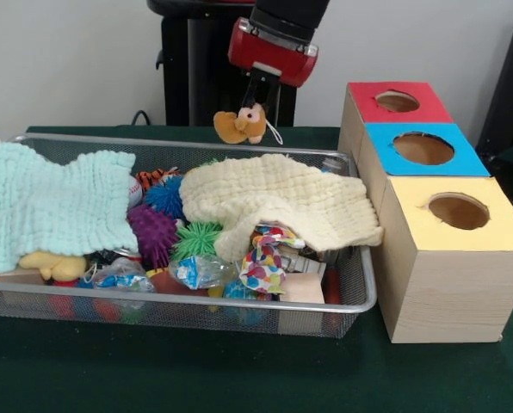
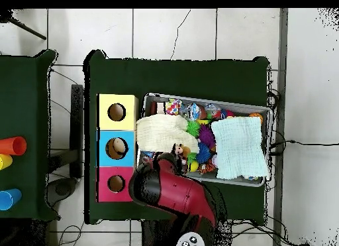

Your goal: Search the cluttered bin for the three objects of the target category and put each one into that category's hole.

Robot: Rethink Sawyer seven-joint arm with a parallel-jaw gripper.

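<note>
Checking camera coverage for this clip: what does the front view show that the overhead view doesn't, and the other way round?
Only the front view shows the gripper shut on the brown-orange plush, lifted above the wire basket's far rim, and a yellow plush peeking from under the mint cloth.

Only the overhead view shows something round lying inside the blue-topped hole and coloured cups on a side table.

Both show the basket, two cloths, spiky balls and the red-topped hole.

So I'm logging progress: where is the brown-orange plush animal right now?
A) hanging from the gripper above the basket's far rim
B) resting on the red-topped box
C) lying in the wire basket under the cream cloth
A: the brown-orange plush animal hangs from the gripper, above the far rim of the wire basket, not yet over the red-topped box.
</note>
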